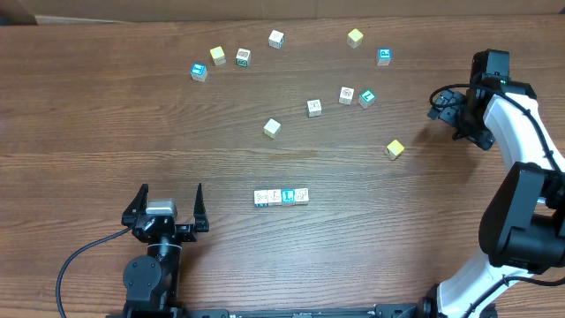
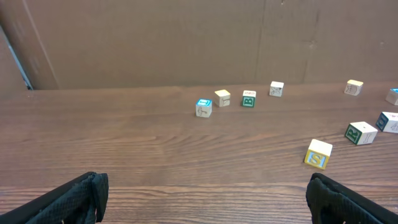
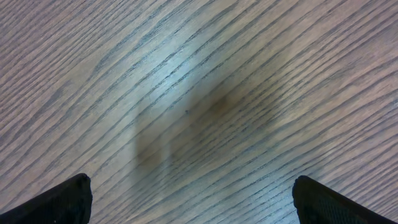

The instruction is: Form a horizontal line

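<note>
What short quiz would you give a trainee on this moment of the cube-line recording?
1. True or false: the row of cubes holds four touching cubes.
2. The left hand is: A open and empty; B shut on a cube; C out of view.
3. What lies between the fingers of the right hand in its wrist view?
Key: 1 true; 2 A; 3 only bare table.
</note>
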You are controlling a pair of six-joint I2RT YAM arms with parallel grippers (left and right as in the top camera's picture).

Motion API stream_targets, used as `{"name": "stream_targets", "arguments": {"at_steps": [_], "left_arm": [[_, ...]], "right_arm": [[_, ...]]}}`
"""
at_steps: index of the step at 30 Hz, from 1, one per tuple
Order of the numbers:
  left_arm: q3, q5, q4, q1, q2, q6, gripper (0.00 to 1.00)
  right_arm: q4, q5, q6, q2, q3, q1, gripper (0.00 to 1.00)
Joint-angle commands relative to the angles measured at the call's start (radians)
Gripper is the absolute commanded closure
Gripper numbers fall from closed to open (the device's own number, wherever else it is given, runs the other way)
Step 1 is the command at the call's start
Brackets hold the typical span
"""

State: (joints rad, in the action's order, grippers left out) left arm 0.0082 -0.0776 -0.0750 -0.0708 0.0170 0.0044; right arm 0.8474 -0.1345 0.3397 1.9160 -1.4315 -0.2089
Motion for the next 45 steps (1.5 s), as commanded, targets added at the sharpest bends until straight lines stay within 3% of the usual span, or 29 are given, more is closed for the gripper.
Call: {"name": "stream_targets", "arguments": {"at_steps": [1,33,45], "left_arm": [[-0.002,0.016,0.0,-0.003,-0.013,0.026,0.0],[-0.002,0.016,0.0,-0.003,-0.013,0.026,0.0],[-0.002,0.016,0.0,-0.003,-0.013,0.026,0.01]], "right_arm": [[-0.005,-0.003,0.0,-0.021,-0.021,0.0,0.0],[-0.005,-0.003,-0.001,-0.022,-0.021,0.006,0.0],[-0.005,-0.003,-0.001,-0.204,-0.021,0.075,0.0]]}}
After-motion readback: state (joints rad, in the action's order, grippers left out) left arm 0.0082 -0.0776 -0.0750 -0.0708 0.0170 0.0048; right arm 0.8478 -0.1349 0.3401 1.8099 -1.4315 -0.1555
